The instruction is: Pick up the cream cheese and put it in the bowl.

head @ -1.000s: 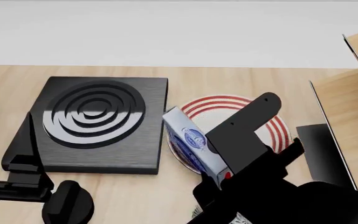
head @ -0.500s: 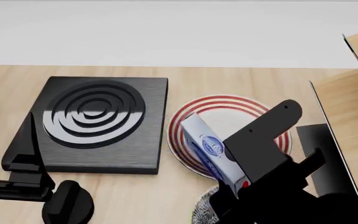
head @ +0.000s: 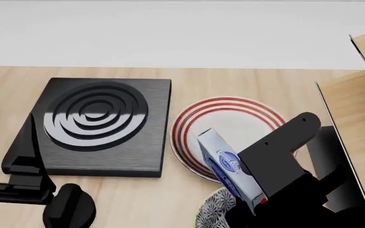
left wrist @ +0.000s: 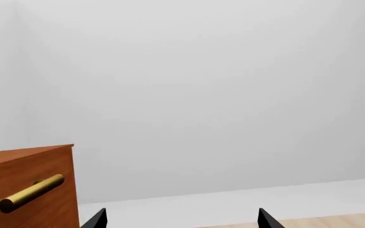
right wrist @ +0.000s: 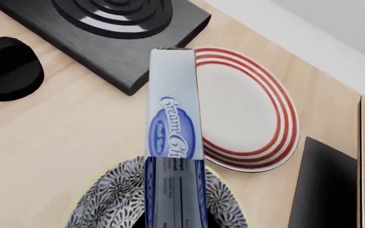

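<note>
Left wrist: my left gripper (left wrist: 179, 221) tips, spread, empty.
Head: right gripper (head: 268, 183) clamps the cream cheese (head: 228, 164) above the bowl (head: 213, 209).
Right wrist: box looks light, stiff, probably slick; I'd hold its long sides.

Both arms are matte black: a blocky right pincer (head: 258, 190) bracket and pointed left pincer (left wrist: 179, 219) tips.

Holds the cream cheese (head: 231, 166) tilted in the right gripper (head: 252, 183), over the near edge of the plate (head: 233, 121) and just above the bowl (head: 213, 213). Left gripper (head: 27, 156) low beside the black burner slab (head: 97, 123) on the bench (head: 246, 85).
</note>
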Robot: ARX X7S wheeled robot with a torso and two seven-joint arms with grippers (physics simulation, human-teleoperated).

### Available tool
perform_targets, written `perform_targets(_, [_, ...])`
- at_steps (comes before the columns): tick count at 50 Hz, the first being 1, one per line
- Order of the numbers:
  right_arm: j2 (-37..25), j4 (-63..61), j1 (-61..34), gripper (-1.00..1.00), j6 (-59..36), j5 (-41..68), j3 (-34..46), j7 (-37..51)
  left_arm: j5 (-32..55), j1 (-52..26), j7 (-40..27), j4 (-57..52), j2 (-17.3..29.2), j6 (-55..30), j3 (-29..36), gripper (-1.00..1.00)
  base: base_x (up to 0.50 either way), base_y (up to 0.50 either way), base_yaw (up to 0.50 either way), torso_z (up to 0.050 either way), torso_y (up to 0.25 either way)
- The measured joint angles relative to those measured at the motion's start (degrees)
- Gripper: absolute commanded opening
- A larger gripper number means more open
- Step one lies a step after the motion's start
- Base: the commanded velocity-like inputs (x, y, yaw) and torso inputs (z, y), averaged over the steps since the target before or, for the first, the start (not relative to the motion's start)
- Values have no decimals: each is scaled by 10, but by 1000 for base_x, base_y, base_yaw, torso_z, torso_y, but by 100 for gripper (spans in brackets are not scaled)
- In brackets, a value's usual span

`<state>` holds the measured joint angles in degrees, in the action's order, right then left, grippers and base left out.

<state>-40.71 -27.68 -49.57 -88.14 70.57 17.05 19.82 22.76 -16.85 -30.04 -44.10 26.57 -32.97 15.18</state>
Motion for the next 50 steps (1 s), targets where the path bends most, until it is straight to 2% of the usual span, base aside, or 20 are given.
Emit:
perform_targets(22, [-47,27,-21,-100,4,164,13,125,4,0,-1,2,2,4,-1,100,0,0,0,0,0])
perform_targets(50, [-123,46,-68,-100,31,346,69,252,8,-2,-5,1,6,1,0,100,0,0,0,0,0])
